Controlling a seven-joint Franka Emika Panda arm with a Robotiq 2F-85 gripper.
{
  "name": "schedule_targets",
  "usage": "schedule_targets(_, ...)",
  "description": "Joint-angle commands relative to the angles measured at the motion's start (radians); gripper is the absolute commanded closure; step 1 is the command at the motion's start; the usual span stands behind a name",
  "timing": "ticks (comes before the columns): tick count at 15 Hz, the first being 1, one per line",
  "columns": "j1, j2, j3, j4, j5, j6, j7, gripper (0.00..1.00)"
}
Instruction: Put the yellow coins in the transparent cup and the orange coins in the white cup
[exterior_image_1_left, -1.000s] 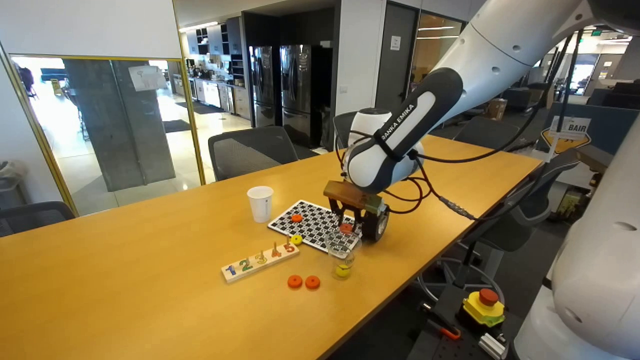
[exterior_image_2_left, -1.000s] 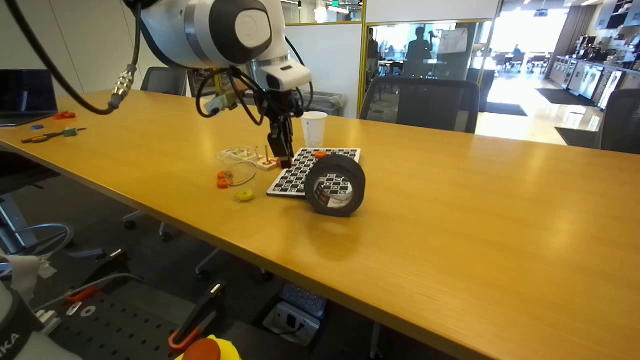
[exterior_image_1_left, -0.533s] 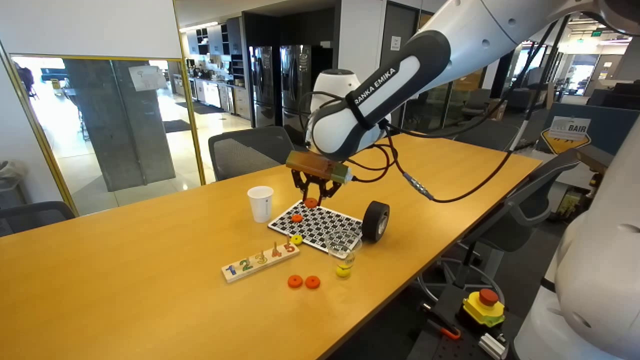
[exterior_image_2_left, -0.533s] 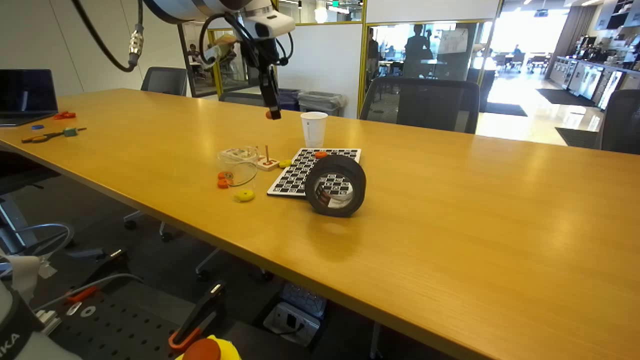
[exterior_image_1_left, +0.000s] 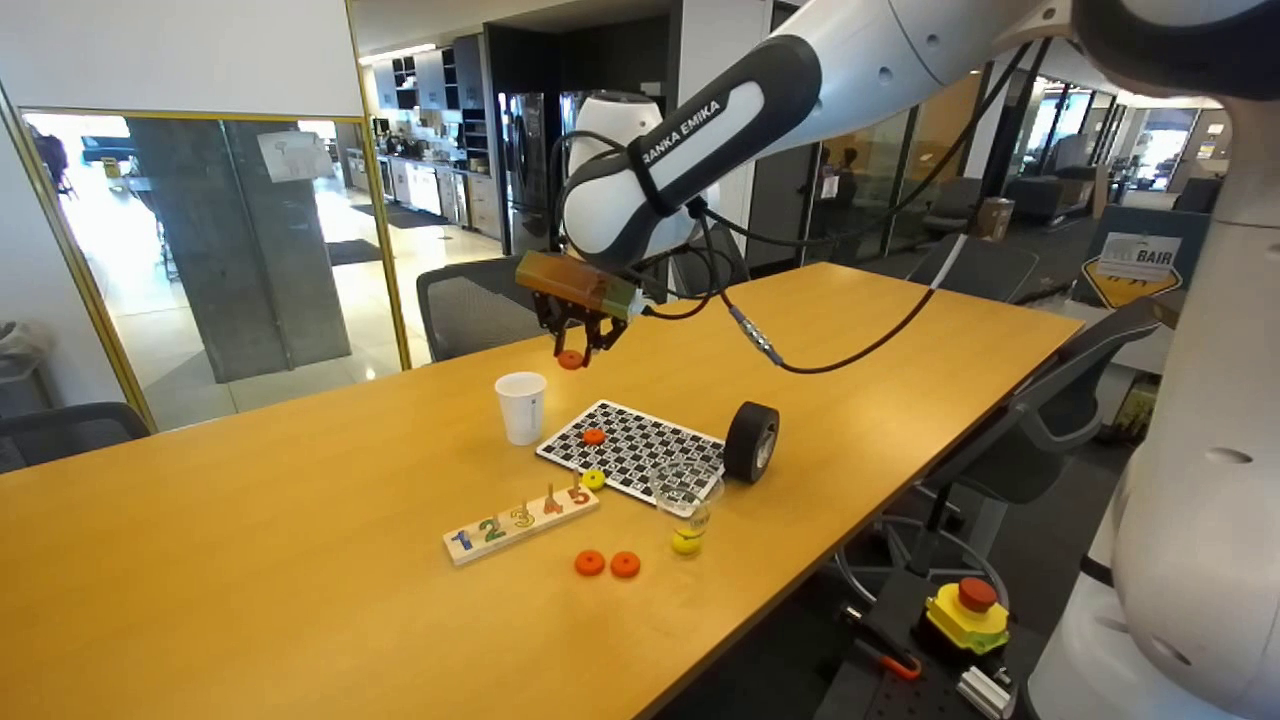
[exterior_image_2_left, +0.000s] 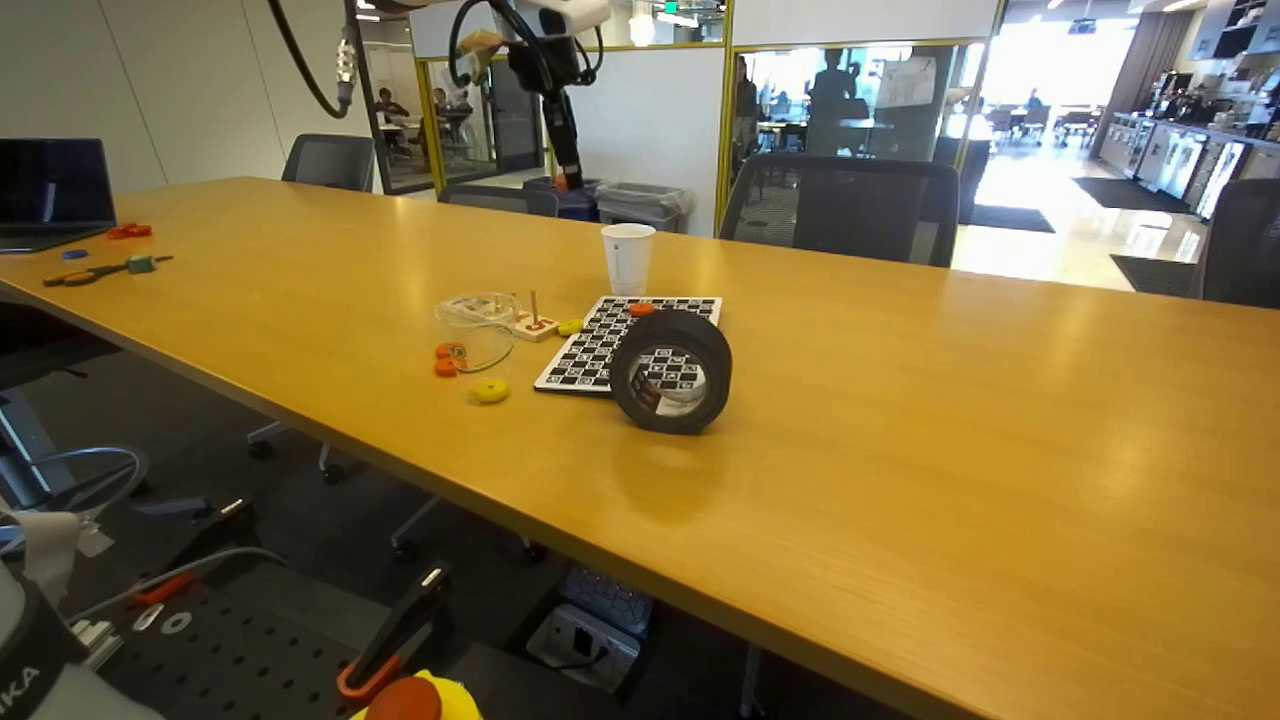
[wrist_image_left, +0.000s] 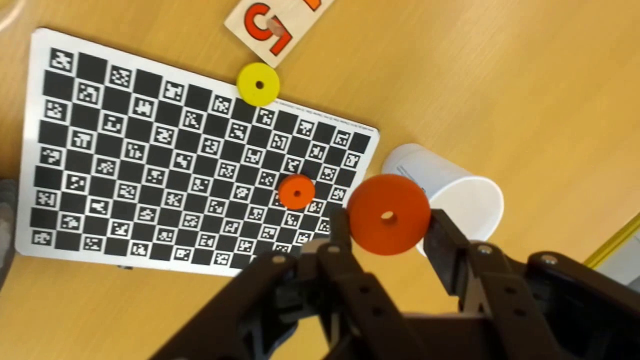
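Fingers (wrist_image_left: 447, 250) pinched one orange coin (wrist_image_left: 389, 236) aloft. White cup (exterior_image_1_left: 521, 410) stood upright on the table (exterior_image_1_left: 300, 580), below the coin and right of it in the wrist view, partly hidden by a finger; a sideways shift over its mouth seemed needed before release

A tape roll (exterior_image_1_left: 743, 442) stands near a checkerboard (wrist_image_left: 160, 165).

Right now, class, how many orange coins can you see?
4: one coin in the claw, one coin on the checkered board, two coins by the transparent cup. More could hide inside the white cup.
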Motion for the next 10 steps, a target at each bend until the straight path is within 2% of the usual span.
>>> schedule_targets(1, 0.014, 0.154, -0.011, 0.21, 0.076, -0.062, -0.061, 0.83)
schedule_targets(6, 0.009, 0.332, -0.021, 0.431, 0.164, -0.153, -0.142, 0.83)
schedule_targets(10, 0.006, 0.448, -0.045, 0.593, 0.185, -0.24, -0.17, 0.83)
